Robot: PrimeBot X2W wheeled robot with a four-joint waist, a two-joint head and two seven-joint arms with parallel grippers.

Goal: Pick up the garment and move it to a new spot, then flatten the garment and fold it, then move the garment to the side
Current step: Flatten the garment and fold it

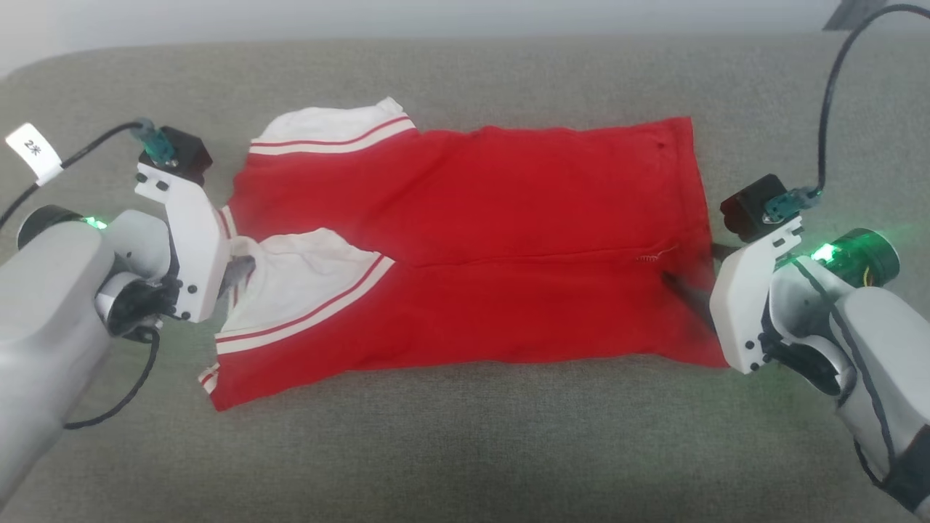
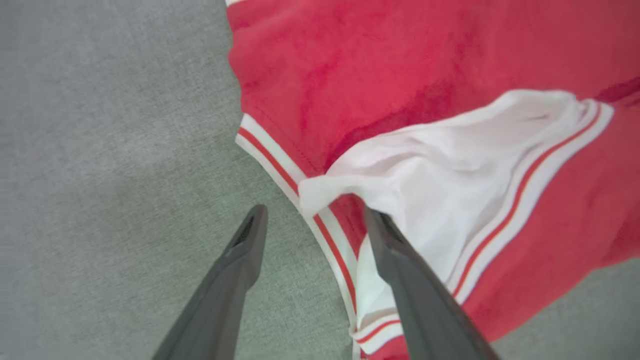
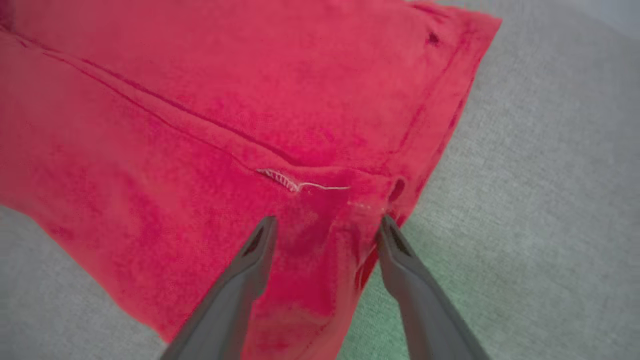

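Grey-green woven upholstery (image 1: 465, 450) fills the head view, with a pale strip of wall along the top.

At the far left, my left arm (image 1: 51, 305) comes in from the lower corner, its white wrist bracket turned inward toward the cloth. One black cable (image 1: 87, 149) carrying one white tag (image 1: 35, 152) trails off it, and one green light (image 1: 93, 222) glows at the wrist. The left gripper (image 2: 315, 212) sits at the collar end of the garment (image 1: 472, 240). In the left wrist view its two dark fingers are spread wide. One is over bare upholstery and the other over white sleeve cloth, with the striped edge trim between them. It grips nothing.

The one garment, a red jersey, lies flat across the middle of the surface, collar end to the left and hem to the right. It is folded lengthwise, so a fold edge runs along its centre. I count two white sleeves with red stripes: the upper sleeve (image 1: 330, 127) and the lower sleeve (image 1: 298, 280).

At the right, my right arm (image 1: 857, 341) enters from the lower corner, angled toward the hem. It has one cable (image 1: 828, 109) and one green light (image 1: 825, 253). The right gripper (image 3: 327, 220) is also spread, holding nothing. One finger is over red cloth and the other at the hem edge, just below a loose white thread (image 3: 300, 182). I cannot tell whether the tips touch the fabric.
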